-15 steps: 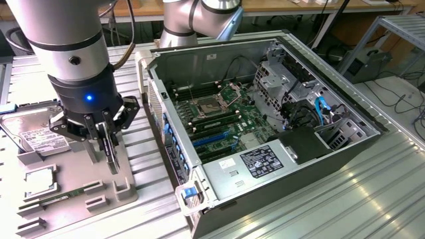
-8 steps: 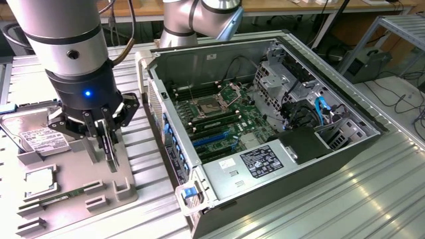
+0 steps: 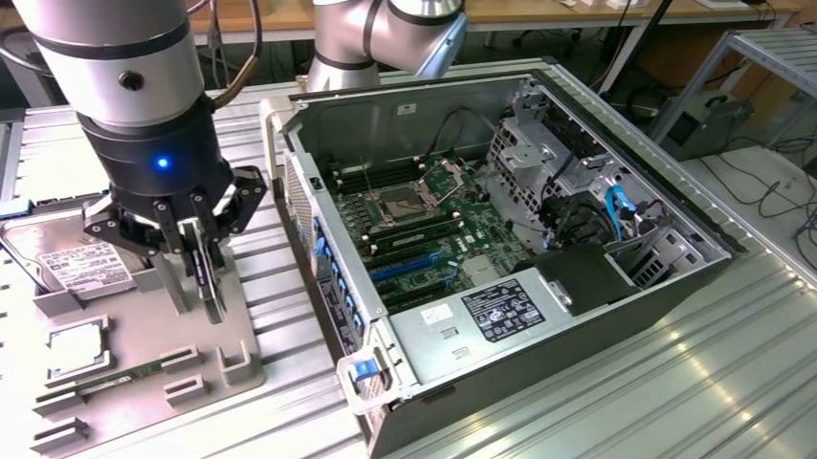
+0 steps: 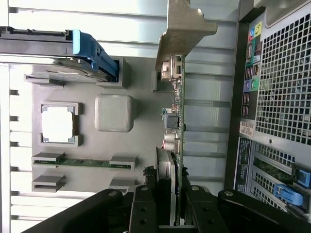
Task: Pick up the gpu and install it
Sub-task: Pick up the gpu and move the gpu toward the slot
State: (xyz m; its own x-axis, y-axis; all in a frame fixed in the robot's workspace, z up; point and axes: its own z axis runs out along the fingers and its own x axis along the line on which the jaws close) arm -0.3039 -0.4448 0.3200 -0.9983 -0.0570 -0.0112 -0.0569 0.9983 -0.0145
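Note:
My gripper is shut on the gpu, a thin dark card held on edge and upright over the grey parts tray at the exterior view's left. In the wrist view the gpu runs away from my gripper, seen edge-on with its pale metal end bracket at the far end. One black finger presses each face of the card. I cannot tell whether the card's lower edge still touches the tray.
The tray also holds a silver hard drive, a square processor and a green memory stick. The open computer case lies at the exterior view's right, motherboard exposed. Its rear panel is close beside the card.

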